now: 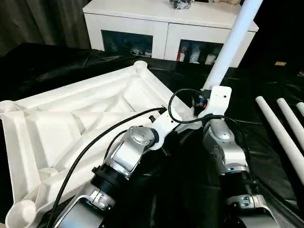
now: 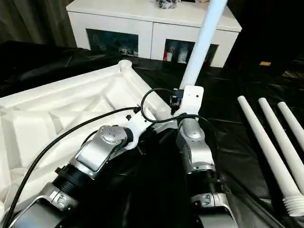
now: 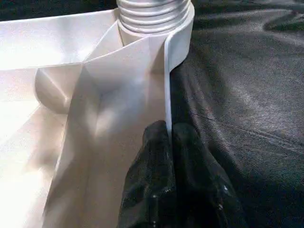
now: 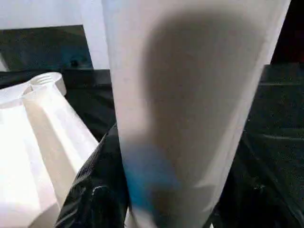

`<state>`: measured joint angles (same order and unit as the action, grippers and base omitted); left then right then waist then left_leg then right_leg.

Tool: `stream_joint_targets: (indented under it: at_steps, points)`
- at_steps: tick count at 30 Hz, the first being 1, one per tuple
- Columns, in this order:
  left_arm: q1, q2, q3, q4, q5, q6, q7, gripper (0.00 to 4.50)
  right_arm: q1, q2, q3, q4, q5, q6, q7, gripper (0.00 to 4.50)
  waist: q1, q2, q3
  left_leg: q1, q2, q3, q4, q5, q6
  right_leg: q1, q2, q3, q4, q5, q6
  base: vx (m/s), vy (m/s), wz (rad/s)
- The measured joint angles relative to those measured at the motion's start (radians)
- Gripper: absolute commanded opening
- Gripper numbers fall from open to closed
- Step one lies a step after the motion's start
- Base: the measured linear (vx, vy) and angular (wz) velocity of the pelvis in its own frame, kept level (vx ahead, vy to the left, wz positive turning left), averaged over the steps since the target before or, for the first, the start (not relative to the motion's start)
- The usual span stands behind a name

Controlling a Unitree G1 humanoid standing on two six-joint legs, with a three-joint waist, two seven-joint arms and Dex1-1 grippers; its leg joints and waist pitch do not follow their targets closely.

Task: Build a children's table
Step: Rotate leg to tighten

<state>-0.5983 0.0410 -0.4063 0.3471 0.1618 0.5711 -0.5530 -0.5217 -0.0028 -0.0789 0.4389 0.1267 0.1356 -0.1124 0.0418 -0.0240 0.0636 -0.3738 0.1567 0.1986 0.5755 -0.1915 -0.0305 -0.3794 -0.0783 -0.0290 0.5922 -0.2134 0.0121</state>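
Note:
The white tabletop (image 1: 71, 123) lies upside down on black cloth, its ribbed underside facing up. A round socket (image 1: 140, 65) stands at its far corner. My left gripper (image 3: 169, 135) is shut on the thin raised rim (image 3: 167, 85) of the tabletop's right side, just below a ringed corner socket (image 3: 152, 14). My right gripper (image 4: 171, 190) is shut on a long white leg (image 1: 232, 42). That leg rises tilted to the upper right from the near right corner. Its lower end is hidden behind my right wrist (image 1: 213, 99).
Three loose white legs (image 2: 266, 142) lie side by side on the black cloth (image 2: 228, 95) at the right. A white cabinet (image 1: 166, 28) with dark glass doors stands behind the work. My forearms cross the lower middle of the scene.

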Motion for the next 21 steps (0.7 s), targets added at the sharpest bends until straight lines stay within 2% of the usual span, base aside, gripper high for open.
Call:
stream_joint_targets:
  at_steps: [9,11,12,14,21]
  points:
    - [0.0,0.003,0.019,-0.001,-0.012,0.003,-0.007,0.0,-0.007,0.008,-0.011,0.024,-0.001,-0.037,0.019,1.85,-0.004,0.0,0.0,0.0,0.0,0.0,0.0,0.0,0.0,-0.001,0.0,0.0,0.0,0.001,0.001,0.0,0.0,0.0]
    - [0.0,0.005,0.027,-0.001,-0.019,0.003,-0.014,0.0,-0.007,0.008,-0.014,0.024,0.002,-0.04,0.029,2.41,-0.006,0.0,0.0,-0.001,0.0,0.0,0.0,0.0,0.0,-0.001,0.0,0.0,0.0,0.001,0.001,0.0,0.0,0.0]
    - [0.0,0.008,0.028,-0.001,-0.022,0.003,-0.018,0.0,-0.007,0.009,-0.017,0.025,0.011,-0.04,0.034,2.41,-0.006,0.0,0.0,-0.001,0.0,0.0,0.0,0.0,0.0,-0.001,0.0,0.0,0.0,0.001,0.001,0.0,0.0,0.0]
    - [0.0,0.01,0.028,-0.004,-0.036,0.0,-0.036,0.0,0.012,0.013,-0.028,0.058,0.03,-0.033,0.043,2.64,-0.001,0.001,0.002,-0.003,0.0,0.0,0.0,0.0,0.0,-0.002,0.0,-0.001,0.0,0.001,0.001,0.0,0.0,0.0]
    - [0.0,0.044,0.022,-0.027,-0.051,-0.015,-0.095,0.0,0.033,0.01,-0.038,0.045,0.051,-0.016,0.101,3.34,0.0,0.005,0.004,-0.01,0.002,0.0,0.0,0.001,0.002,-0.008,0.0,-0.004,0.001,0.001,0.001,0.0,0.0,0.0]
